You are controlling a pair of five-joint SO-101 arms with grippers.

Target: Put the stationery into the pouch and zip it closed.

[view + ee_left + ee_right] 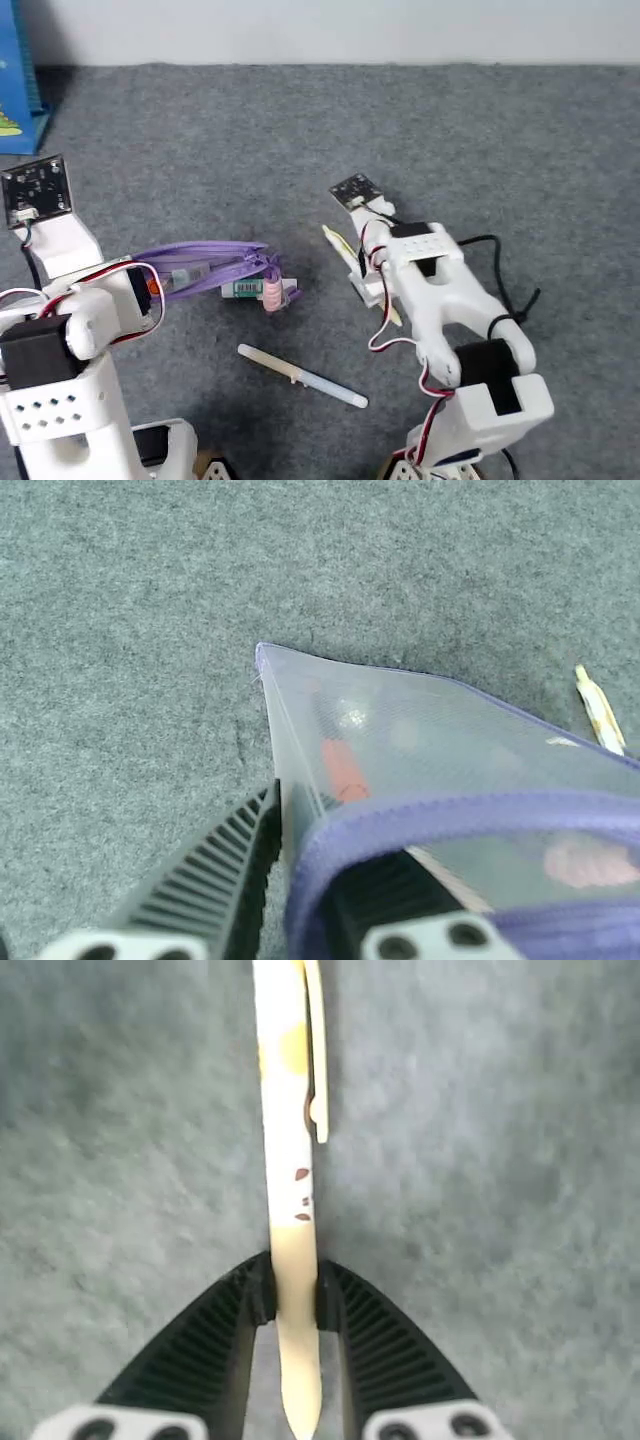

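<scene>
Loading of the pouch is judged to be the step in hand, with the zip not yet drawn. The clear, purple-trimmed pouch (200, 268) is clamped at its left end by the left gripper (300, 850), whose jaws are pressed together on the plastic wall and trim. It is held out over the grey carpet (450, 140). Its two purple edges appear to gape, so it is taken to be open. A pink piece (272, 293) and an orange item (343, 770) are seen through its wall.

A white pen (300, 375) lies flat on the carpet near the pouch, on the side towards the arm bases, untouched.

Right of the pouch's free end, near it but apart, a cream pen (285, 1110) is pinched across its barrel by the right gripper (292, 1295).

The next move is judged to call for the cream pen to be carried to the pouch's gap, lined up with the opening and released. The white pen is then to be fetched before the zip is drawn.

A barcode label (245, 288) is seen inside the pouch, its digits too small to be read. The cream pen is marked with yellow spots and small brown flecks, and no writing can be made out.
</scene>
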